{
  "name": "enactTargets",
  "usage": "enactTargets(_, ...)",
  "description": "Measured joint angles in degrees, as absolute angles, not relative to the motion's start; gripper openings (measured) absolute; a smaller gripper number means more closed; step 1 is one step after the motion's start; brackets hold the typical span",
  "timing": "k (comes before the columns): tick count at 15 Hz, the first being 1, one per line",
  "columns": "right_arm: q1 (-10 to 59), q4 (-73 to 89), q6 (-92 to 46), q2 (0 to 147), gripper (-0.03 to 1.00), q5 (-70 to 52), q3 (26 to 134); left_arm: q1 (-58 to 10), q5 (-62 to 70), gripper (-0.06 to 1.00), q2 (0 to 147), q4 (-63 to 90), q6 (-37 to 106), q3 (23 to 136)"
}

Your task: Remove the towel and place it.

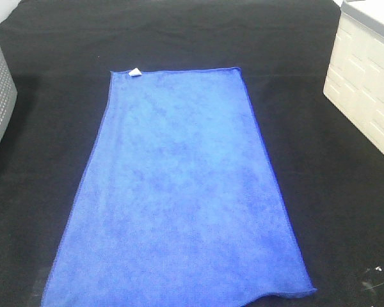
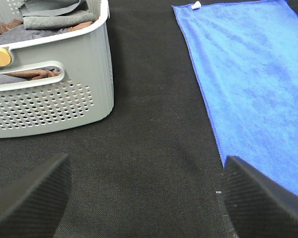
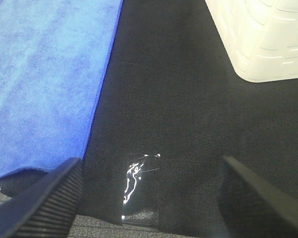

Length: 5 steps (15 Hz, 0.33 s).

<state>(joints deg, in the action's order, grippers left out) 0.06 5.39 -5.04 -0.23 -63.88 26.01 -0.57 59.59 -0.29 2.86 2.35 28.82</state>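
Blue microfibre towel (image 1: 179, 192) may be bunched if pinched unevenly by spread left gripper (image 2: 144, 198) and right gripper (image 3: 149, 198).

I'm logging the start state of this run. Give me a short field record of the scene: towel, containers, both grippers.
towel: blue, spread flat on the black cloth, white tag at a far corner
grey basket: left of the towel, holds folded clothes
white bin: right of the towel
left gripper: jaws open, empty, over the cloth beside the towel
right gripper: jaws open, empty, near the towel's near corner
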Motion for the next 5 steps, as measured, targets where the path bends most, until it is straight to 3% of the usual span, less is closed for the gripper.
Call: enactTargets(5, 0.06, 5.39, -5.04, -0.23, 0.72, -63.88, 26.01, -0.57, 59.59, 0.76, -0.29, 2.86, 2.35, 28.82)
